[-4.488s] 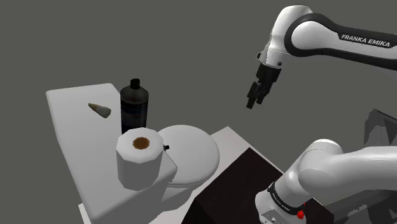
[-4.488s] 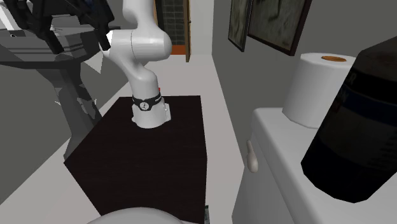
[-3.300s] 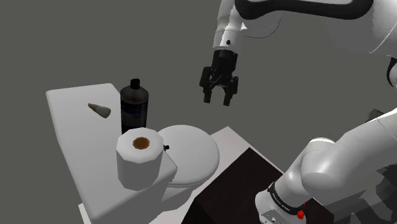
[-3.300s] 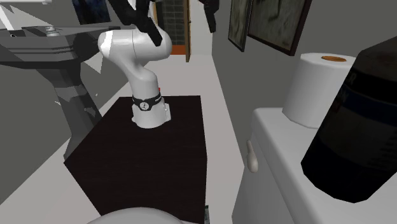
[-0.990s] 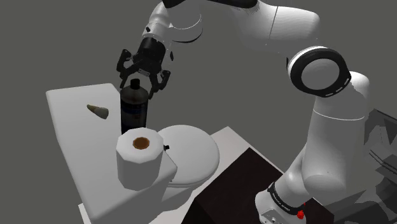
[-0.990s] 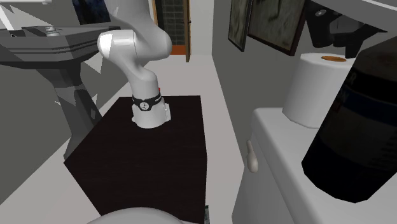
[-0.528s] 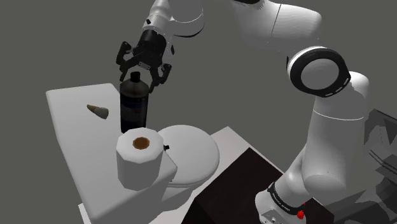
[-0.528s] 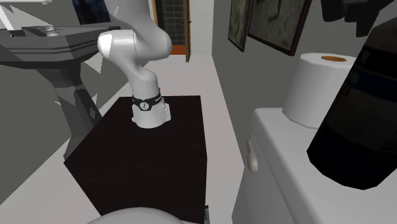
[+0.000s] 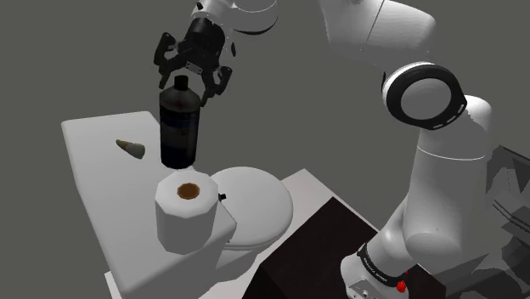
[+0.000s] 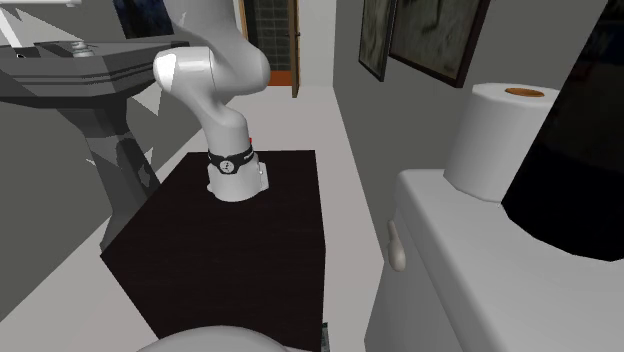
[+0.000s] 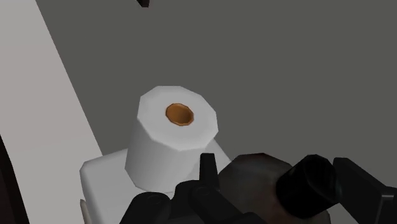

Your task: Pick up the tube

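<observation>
**My gripper is spread wide around the upper body of the dark, bottle-shaped tube, which hangs over the toilet tank lid.**
I grip the smooth, round body, which fits between my wide-spread fingers. Held by its upper body, the tube stays roughly upright, and I judge its base is just clear of the lid, behind the toilet roll. The roll is faceted and matte white with a brown core, and it stands at the lid's near end. A small tapered beige piece lies towards the far edge of the flat white ledge, well apart.
</observation>
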`<act>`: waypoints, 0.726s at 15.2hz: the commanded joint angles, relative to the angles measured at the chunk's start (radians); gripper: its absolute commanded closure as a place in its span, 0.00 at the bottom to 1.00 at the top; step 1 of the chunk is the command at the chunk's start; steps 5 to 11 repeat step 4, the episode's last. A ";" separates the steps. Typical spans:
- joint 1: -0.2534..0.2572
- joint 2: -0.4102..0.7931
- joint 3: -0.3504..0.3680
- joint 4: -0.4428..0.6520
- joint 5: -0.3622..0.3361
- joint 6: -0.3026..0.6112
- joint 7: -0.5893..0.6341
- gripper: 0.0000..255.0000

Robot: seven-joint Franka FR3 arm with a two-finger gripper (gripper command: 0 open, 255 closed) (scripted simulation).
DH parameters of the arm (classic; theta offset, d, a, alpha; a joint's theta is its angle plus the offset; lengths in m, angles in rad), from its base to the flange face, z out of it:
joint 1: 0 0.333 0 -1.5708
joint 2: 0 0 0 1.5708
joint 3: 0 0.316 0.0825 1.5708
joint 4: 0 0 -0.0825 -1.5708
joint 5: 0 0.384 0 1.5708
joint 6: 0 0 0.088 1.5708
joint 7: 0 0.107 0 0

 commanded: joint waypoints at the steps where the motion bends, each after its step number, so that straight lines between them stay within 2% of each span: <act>1: -0.002 0.008 0.002 0.036 0.005 -0.017 0.022 1.00; 11: -0.003 0.012 0.003 0.055 0.007 -0.027 0.035 1.00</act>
